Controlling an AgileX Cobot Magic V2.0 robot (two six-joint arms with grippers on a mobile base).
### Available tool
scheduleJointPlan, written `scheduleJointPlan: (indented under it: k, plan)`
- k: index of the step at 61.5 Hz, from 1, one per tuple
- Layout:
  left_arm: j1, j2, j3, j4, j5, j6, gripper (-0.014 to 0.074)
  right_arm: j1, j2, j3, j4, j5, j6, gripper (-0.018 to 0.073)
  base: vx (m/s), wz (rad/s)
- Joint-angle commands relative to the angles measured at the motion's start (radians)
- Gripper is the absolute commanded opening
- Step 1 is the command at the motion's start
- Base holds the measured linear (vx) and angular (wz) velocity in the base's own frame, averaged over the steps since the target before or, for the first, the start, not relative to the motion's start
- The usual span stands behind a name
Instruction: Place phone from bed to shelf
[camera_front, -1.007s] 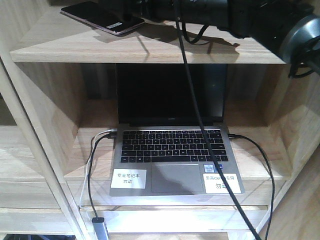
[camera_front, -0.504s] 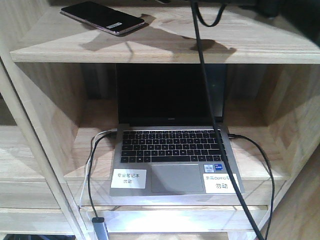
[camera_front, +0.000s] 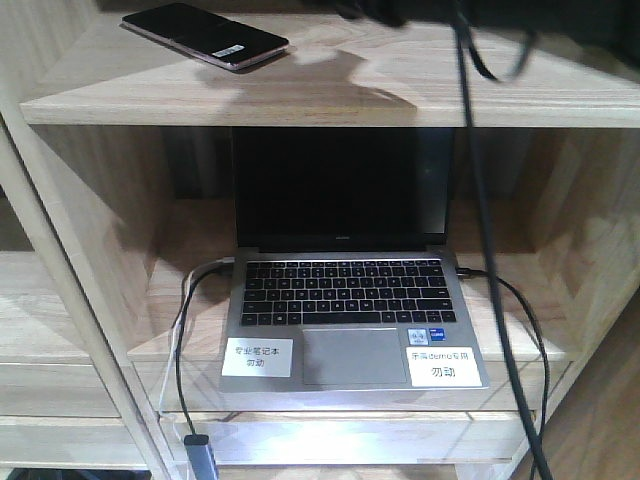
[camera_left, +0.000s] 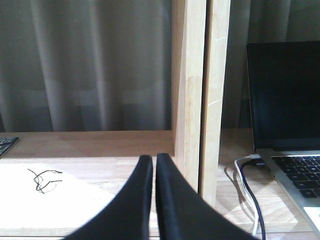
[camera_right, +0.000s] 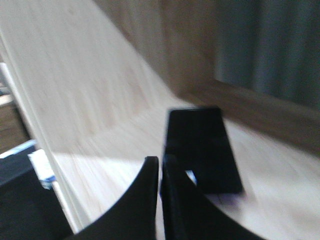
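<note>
The black phone (camera_front: 205, 35) lies flat on the top pale oak shelf (camera_front: 400, 90), at its left end, with nothing touching it. In the right wrist view the phone (camera_right: 200, 150) rests on the shelf (camera_right: 100, 100) just beyond my right gripper (camera_right: 160, 161). That gripper is shut with nothing between its fingers. My left gripper (camera_left: 151, 157) is shut and empty too, hovering over a lower shelf board beside a wooden upright (camera_left: 192, 100). The bed is out of view. Only a dark part of the right arm (camera_front: 380, 8) shows at the top of the front view.
An open silver laptop (camera_front: 345, 300) sits on the lower shelf with cables plugged in on both sides; the laptop (camera_left: 285, 95) is right of the left gripper. A black cable (camera_front: 490, 250) hangs down from the right arm across the shelf front. Grey curtains hang behind the unit.
The right arm has pulled away from the phone, moving right and nearly out of the front view. The hanging cable swung right with it. The phone stays where it lay.
</note>
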Motion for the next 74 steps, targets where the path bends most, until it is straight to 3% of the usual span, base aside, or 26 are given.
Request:
scheduleJointPlan:
  k: [1,20,43,74]
  plan:
    - [0.003,-0.006,-0.025,-0.01,-0.072,-0.009,0.0001,-0.003,-0.112,0.09,0.029,-0.105,-0.024,-0.0006,0.0,0.0]
    - [0.003,-0.006,-0.025,-0.01,-0.072,-0.009,0.0001,-0.003,-0.366,0.471,0.054,-0.249,-0.04,-0.0006,0.0,0.0]
    - [0.003,-0.006,-0.025,-0.01,-0.072,-0.009,0.0001,-0.003,-0.664,0.819,0.074,-0.285,-0.072,-0.0006,0.0,0.0]
    - [0.003,-0.006,-0.025,-0.01,-0.072,-0.009,0.0001,-0.003,-1.106,1.097,0.075,-0.285,-0.075,-0.0006,0.0,0.0]
